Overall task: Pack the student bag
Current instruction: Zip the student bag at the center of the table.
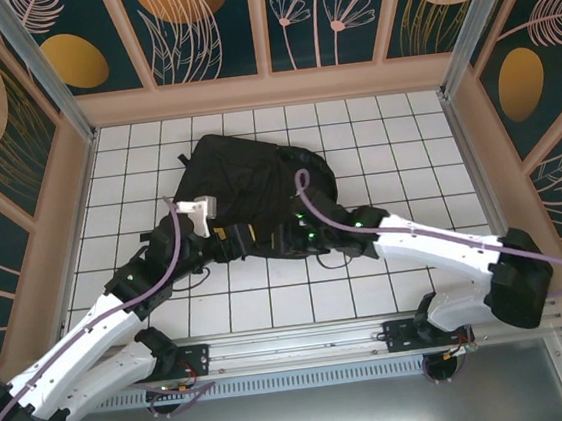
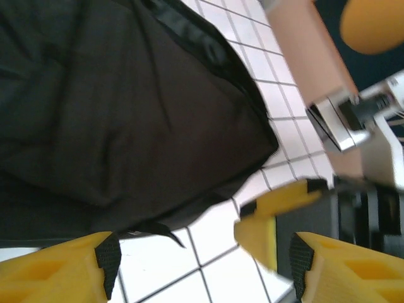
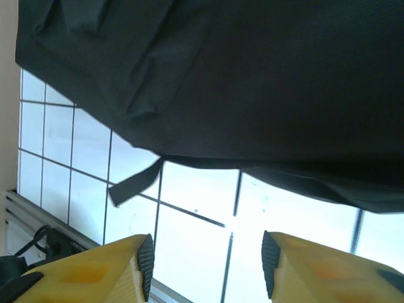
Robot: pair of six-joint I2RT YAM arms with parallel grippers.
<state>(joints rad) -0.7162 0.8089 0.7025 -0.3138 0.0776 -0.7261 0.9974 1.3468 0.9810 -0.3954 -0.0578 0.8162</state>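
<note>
Student bag (image 1: pixel 254 188) lies flat on white-tiled table (image 1: pixel 134 155), centre, toward far side. My left gripper (image 2: pixel 205 259) at bag's near edge, left part: jaws wide, empty. My right gripper (image 3: pixel 207 265) just right of it: jaws apart, nothing between. Probably 2 grippers placed here to catch fabric and open bag. Strap tab (image 3: pixel 132 185) loose on tiles.

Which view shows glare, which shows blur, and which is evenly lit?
Right wrist: the white tiles blow out into glare beside the dark student bag. Left wrist: a yellow part at right is smeared by blur. Top external: even light, everything sharp.
</note>
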